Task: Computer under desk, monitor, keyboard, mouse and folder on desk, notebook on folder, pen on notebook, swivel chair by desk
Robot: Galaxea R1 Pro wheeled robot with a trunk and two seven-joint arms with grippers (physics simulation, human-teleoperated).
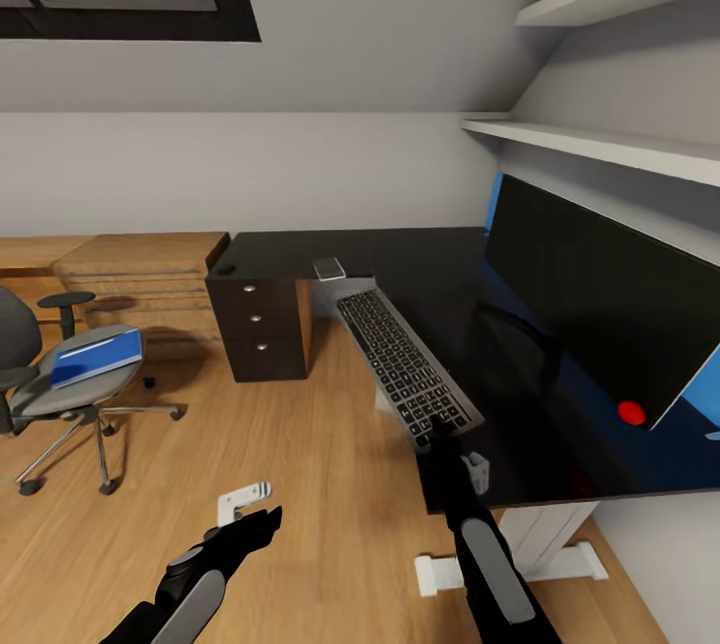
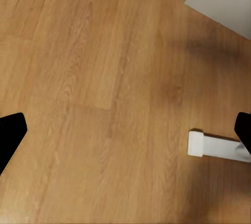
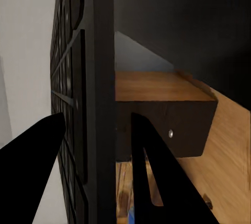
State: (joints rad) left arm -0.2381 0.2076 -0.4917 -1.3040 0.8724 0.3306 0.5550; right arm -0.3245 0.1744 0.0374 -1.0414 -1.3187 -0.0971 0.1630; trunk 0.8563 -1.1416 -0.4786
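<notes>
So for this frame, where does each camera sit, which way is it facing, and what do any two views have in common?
Head view: from the robot's head, forward and down over desk, monitor, swivel chair with folder; both arms show.
Left wrist view: on the left arm, facing the wood floor; open left gripper fingertips at the edges.
Right wrist view: on the right arm, along the keyboard edge clamped by the right gripper.
Shared: head and right wrist views show the keyboard.

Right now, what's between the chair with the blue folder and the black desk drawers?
In the head view, bare wood floor lies between the swivel chair holding the folder and the desk drawers.
</notes>
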